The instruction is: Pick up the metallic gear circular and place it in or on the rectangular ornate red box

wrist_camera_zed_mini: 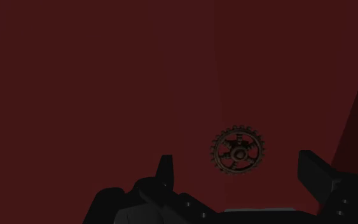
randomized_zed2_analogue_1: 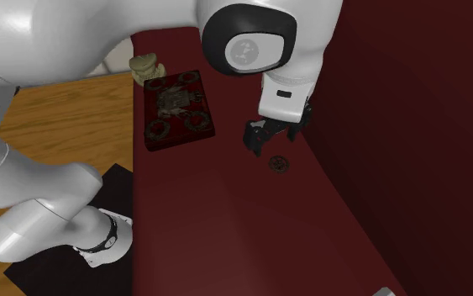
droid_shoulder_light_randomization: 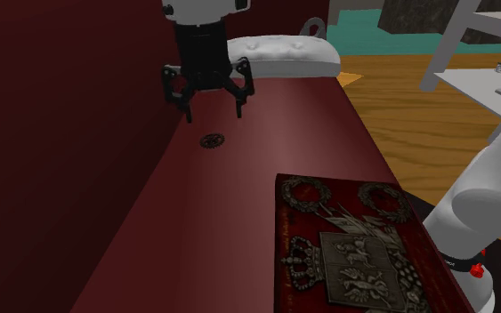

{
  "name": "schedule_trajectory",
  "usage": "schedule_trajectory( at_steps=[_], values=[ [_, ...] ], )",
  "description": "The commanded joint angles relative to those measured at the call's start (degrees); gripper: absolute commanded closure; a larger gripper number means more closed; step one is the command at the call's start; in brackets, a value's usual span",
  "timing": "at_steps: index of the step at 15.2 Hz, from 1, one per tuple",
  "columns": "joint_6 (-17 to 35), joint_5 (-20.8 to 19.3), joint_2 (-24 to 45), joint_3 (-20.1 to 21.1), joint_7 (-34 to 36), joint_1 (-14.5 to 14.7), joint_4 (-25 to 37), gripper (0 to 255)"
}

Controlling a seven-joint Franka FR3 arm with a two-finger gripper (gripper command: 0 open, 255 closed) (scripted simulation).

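Nearest in the shoulder view is the box [droid_shoulder_light_randomization: 351,249]: dark red, rectangular, lid shut, with raised grey metal-look crest, crowns and wreaths on top. It sits at the near end of the dark red table [droid_shoulder_light_randomization: 266,133], with nothing on it, so the placing is not done. Further along the table is the gear [wrist_camera_zed_mini: 238,151], lying flat on the bare surface close to the dark red wall, well apart from the box. The gripper [droid_shoulder_light_randomization: 212,114] hangs just above the gear, pointing straight down, fingers spread wide and holding nothing. In the wrist view the gear sits in the gap between both fingers and touches neither. My read: the approach is about done, no grasp yet. Left to do: lower, close on the gear, lift, carry to the box, release. The gear is small, thin and round, with a dark brownish metal look, a toothed rim, spokes and a small centre hub. It is flat enough that the fingers likely need to come down nearly to the tabletop to catch its edge. Beyond the gripper, at the far end of the table, is a white cushion [droid_shoulder_light_randomization: 284,53].
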Motion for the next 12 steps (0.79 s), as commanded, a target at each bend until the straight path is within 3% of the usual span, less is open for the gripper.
schedule_trajectory(
  at_steps=[1, 8, 12],
  values=[
    [-0.50, -2.48, 4.25, 1.39, 3.92, 0.90, 3.80, 0],
    [5.54, -1.82, 3.25, 1.00, 3.46, 0.75, -2.96, 0],
    [5.54, -1.82, 3.25, 1.00, 3.46, 0.75, -2.96, 0]
  ],
)
